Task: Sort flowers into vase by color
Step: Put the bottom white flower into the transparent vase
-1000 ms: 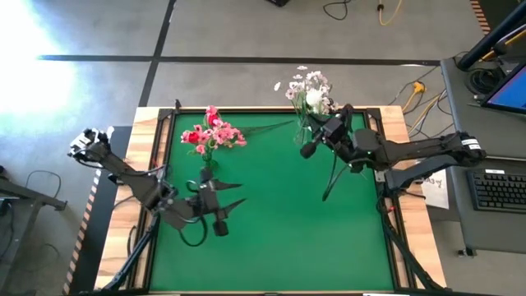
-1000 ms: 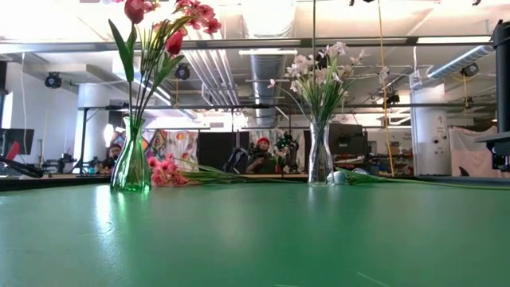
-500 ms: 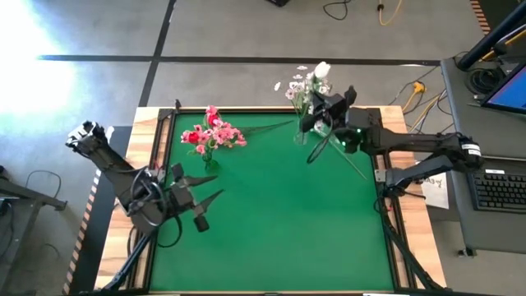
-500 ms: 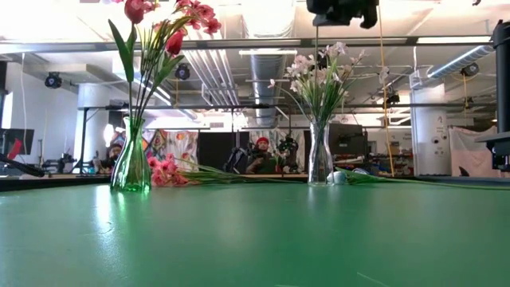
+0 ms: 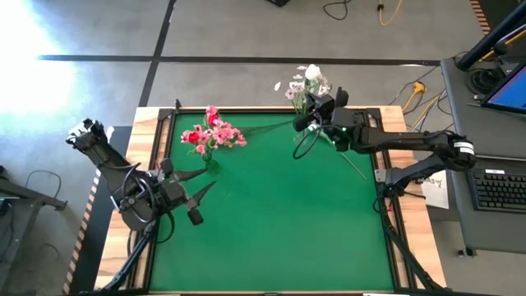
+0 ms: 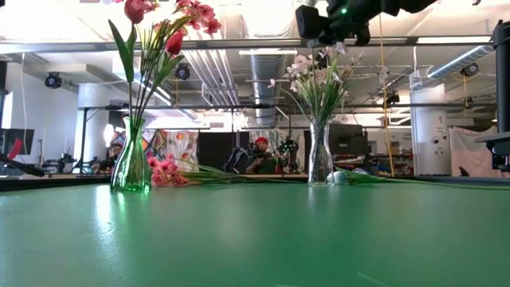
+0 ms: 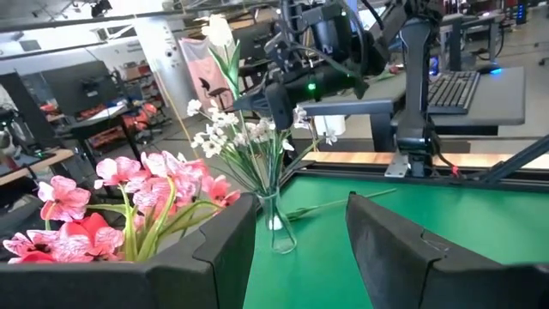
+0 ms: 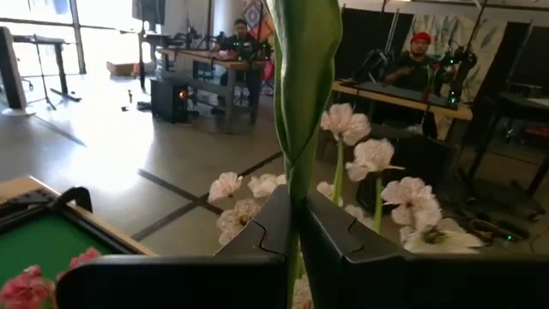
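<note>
One camera hangs above me, staring straight down; another sits at mat level, facing the room. My wrist cameras look out past my own fingers — all four share the white-flower vase [image 5: 302, 131]

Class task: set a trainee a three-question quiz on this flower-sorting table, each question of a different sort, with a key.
1. True or false: the right gripper is shut on a white bud flower.
2. Which vase is that flower held above?
A. the green vase with pink and red flowers
B. the clear vase with white flowers
3. Fill in: a loose pink flower lies on the table beside the ____ vase.

Key: 1 true; 2 B; 3 green.
</note>
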`<state>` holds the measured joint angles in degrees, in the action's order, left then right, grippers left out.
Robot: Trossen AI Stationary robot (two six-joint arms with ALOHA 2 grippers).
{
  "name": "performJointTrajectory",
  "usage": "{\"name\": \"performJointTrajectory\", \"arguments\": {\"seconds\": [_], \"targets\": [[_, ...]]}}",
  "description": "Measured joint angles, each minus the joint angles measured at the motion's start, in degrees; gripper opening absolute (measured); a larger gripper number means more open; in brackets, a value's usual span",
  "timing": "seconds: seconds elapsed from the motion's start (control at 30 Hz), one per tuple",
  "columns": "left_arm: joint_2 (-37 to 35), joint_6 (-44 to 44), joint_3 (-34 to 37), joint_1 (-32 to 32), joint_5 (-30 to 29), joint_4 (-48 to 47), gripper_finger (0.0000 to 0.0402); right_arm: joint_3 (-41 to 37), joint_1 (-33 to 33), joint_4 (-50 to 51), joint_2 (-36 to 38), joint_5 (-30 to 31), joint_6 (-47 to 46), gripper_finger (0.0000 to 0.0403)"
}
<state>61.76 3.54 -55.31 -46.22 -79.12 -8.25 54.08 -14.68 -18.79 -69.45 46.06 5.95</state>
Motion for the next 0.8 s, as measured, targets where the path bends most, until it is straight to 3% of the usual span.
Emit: {"name": "performJointTrajectory", "arguments": {"seconds": [0.57,0.8], "targets": [[-0.15,0.25,0.0,0.02,-4.54,-1.76,0.0169,-0.02,-1.29,3.09,-0.85,-1.02,-2.72,0.0016],[-0.15,0.47,0.0,0.02,-4.54,-1.75,0.0169,-0.02,-1.36,3.88,-0.83,-2.6,-5.23,0.0075]]}}
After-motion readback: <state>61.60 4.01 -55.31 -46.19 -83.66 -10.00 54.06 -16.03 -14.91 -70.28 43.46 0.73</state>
